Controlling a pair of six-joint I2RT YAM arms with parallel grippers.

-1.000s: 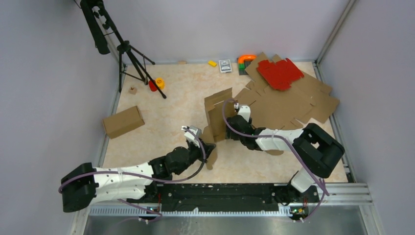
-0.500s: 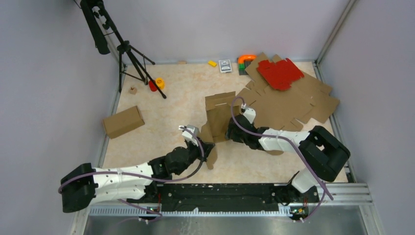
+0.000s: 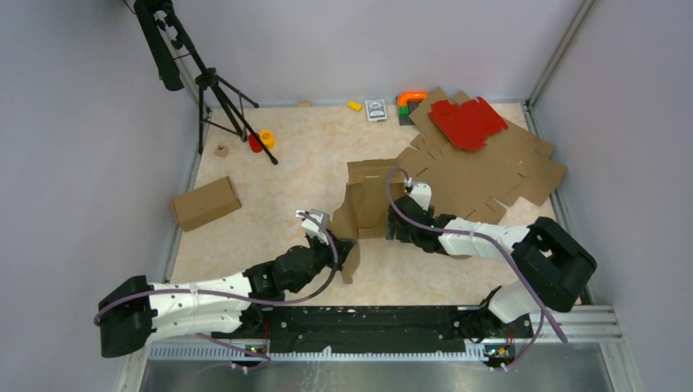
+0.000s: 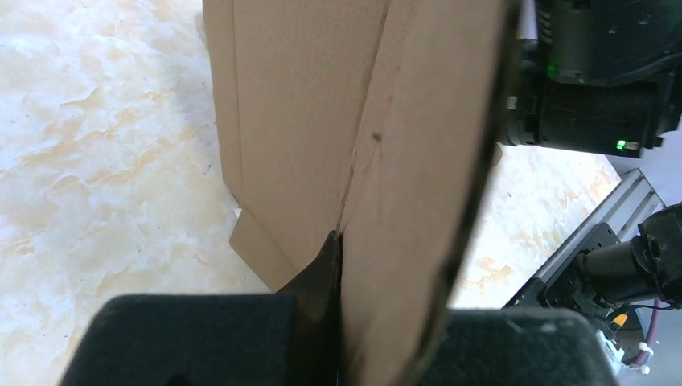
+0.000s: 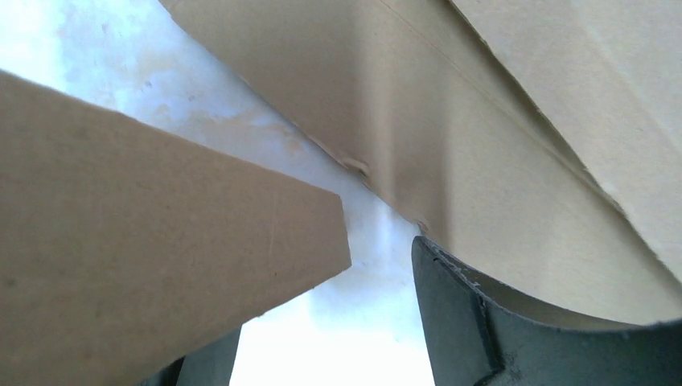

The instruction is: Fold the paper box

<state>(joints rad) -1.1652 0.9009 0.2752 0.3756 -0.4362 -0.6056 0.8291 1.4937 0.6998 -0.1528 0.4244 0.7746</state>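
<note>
The paper box point(image 3: 365, 198) is a plain brown cardboard piece standing half-folded at the table's middle, its panels upright. My left gripper point(image 3: 341, 247) is shut on the box's lower near flap; in the left wrist view the paper box point(image 4: 322, 121) runs straight up from between the pinched gripper point(image 4: 344, 322). My right gripper point(image 3: 391, 222) stands open against the box's right side. In the right wrist view the gripper point(image 5: 322, 342) has a cardboard panel point(image 5: 137, 241) lying over its left finger and another panel point(image 5: 482, 137) resting against the right finger point(image 5: 499, 322), with bright table showing through the gap.
Flat brown cardboard sheets point(image 3: 498, 175) and a red die-cut sheet point(image 3: 467, 122) lie at the back right. A folded brown box point(image 3: 206, 202) sits at the left, near a black tripod point(image 3: 214, 90). Small toys point(image 3: 376, 109) line the back edge. The metal rail point(image 3: 368, 322) spans the near edge.
My right gripper has drawn rightward and nearer along the box's side. The box's upright panel has swung round and leans more to the right. The left gripper keeps its pinch.
</note>
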